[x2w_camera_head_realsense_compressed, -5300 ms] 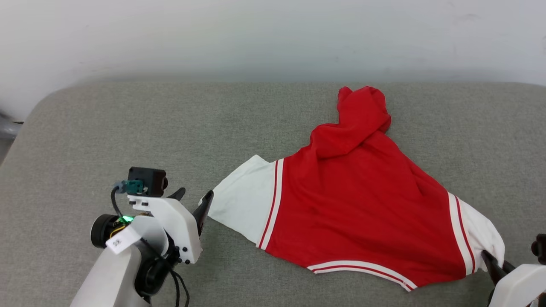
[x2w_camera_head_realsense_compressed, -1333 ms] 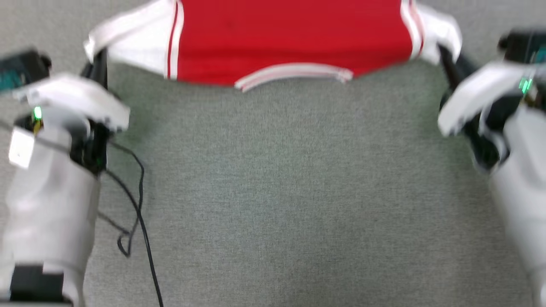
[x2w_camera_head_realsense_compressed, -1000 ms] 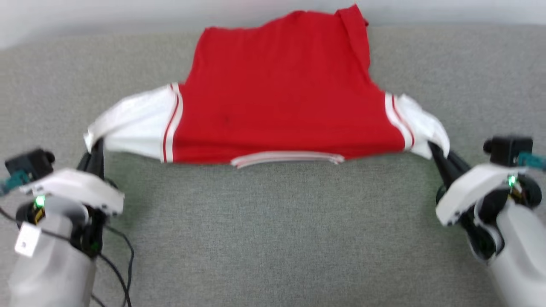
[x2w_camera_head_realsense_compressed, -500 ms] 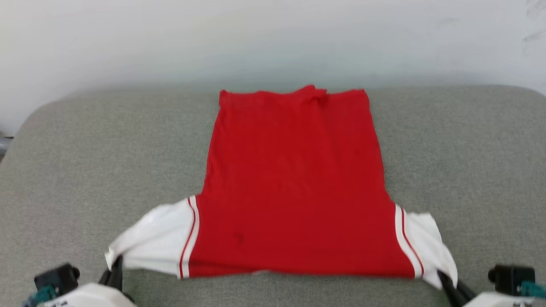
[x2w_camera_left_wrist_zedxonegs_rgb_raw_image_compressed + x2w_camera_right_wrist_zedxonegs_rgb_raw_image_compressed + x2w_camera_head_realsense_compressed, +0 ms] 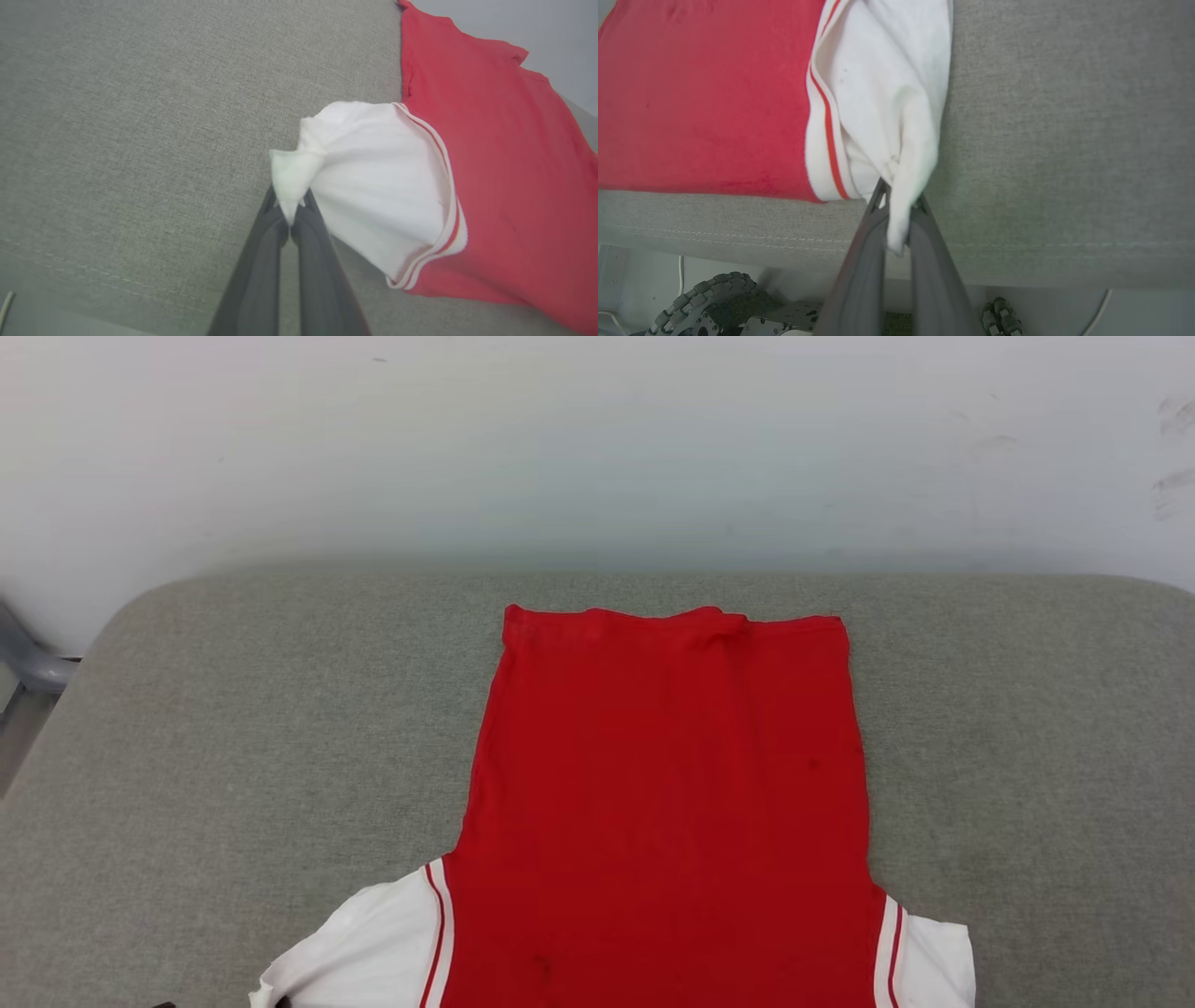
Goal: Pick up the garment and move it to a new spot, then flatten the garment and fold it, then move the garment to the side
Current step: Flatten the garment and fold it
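Observation:
The garment point(image 5: 667, 784), a red jersey with white sleeves and red-striped trim, lies spread flat on the grey cushion, hem toward the far wall and sleeves at the head view's bottom edge. Its plain red side faces up; no lettering shows. In the left wrist view my left gripper point(image 5: 290, 207) is shut on the tip of one white sleeve point(image 5: 373, 182). In the right wrist view my right gripper point(image 5: 899, 207) is shut on the other white sleeve point(image 5: 896, 93), pinching a fold of it near the cushion's front edge.
The grey padded surface point(image 5: 233, 709) runs wide on both sides of the jersey, with a white wall point(image 5: 597, 448) behind it. Below the cushion's stitched front edge point(image 5: 1064, 247) the right wrist view shows the robot's wheeled base point(image 5: 705, 303) and the floor.
The jersey was drawn out flat and pulled toward the cushion's near edge. The head camera tilted up, so both grippers dropped below the head view. Both grips held.

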